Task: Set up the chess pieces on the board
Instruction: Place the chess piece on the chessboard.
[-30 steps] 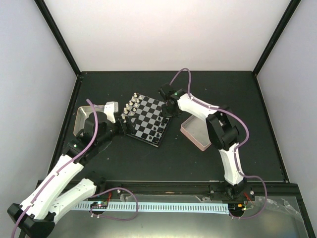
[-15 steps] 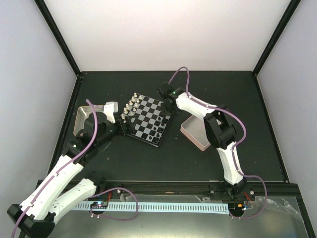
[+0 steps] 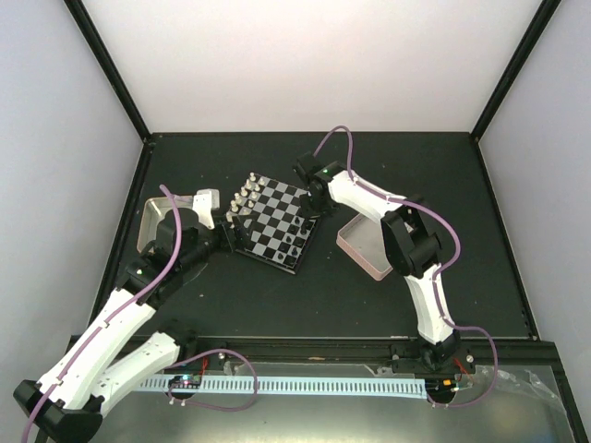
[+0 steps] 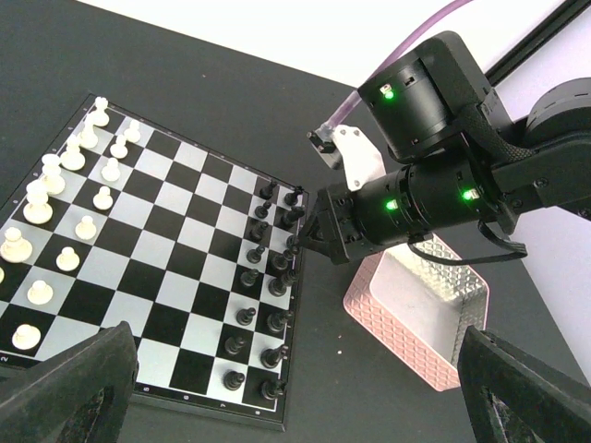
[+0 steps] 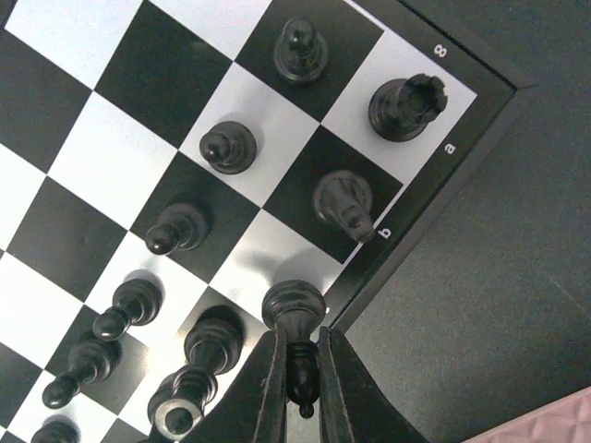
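From above, your right gripper [image 3: 311,197] is at the board [image 3: 274,221], on its far-right edge.

Left wrist: your left gripper [image 4: 295,337] gapes wide and holds nothing.

Right wrist: its fingers [image 5: 265,377] pinch a black piece [image 5: 294,307], probably a bishop, onto the back rank. You're seating it; next, let go and lift straight up.

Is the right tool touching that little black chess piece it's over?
Touching. The right wrist view shows the right tool's two fingers pressed against both sides of the black piece, with no gap, at the board's edge.
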Available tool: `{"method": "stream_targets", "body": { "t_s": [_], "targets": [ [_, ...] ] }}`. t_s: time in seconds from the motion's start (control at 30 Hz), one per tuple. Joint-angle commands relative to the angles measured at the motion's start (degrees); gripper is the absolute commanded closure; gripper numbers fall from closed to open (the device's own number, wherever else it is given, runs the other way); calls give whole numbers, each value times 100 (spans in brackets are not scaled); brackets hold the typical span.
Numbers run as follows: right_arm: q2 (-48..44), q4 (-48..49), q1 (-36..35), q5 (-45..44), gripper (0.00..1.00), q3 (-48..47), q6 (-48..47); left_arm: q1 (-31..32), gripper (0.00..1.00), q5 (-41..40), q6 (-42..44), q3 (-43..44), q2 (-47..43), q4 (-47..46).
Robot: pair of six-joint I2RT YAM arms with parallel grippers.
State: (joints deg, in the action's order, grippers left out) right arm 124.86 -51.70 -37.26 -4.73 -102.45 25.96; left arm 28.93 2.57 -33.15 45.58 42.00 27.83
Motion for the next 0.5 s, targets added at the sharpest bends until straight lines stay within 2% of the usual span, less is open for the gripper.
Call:
{"method": "stream_targets", "body": {
  "t_s": [0.0, 0.23, 0.47],
  "targets": [
    [-110, -194, 6, 188, 91, -226, -135, -36, 3, -4, 35, 155, -8, 38],
    [49, -171, 5, 88, 84, -379, -68, -36, 3, -9, 70, 164, -6, 76],
    [204, -242, 3, -71, 86, -534, -34, -36, 3, -10, 80, 177, 6, 107]
  ]
}}
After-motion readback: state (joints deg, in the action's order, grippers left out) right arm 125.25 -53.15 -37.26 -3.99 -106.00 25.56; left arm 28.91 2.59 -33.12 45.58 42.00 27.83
